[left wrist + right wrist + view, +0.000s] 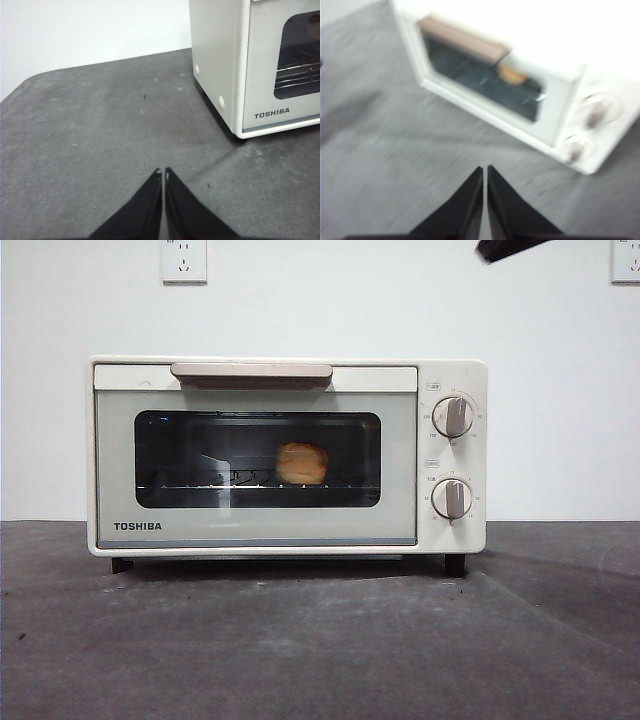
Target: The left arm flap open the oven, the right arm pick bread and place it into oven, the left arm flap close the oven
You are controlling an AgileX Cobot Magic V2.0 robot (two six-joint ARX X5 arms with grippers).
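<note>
Bread (301, 462): one loaf, on the wire rack (250, 483) inside the shut oven (287, 455); likely light, soft, best held gently across its sides.
Oven: one, stiff, probably heavy; door best taken by the bar handle (251, 371); two knobs (453, 416).
Left gripper (163, 172): clenched, empty, beside the oven.
Right gripper (485, 169): clenched, empty, hanging over the table in front of the oven.

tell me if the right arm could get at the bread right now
Probably not. The bread sits on the rack inside the oven behind its closed glass door, so the door blocks it. The right claw is shut and empty over the table, away from the oven.
</note>
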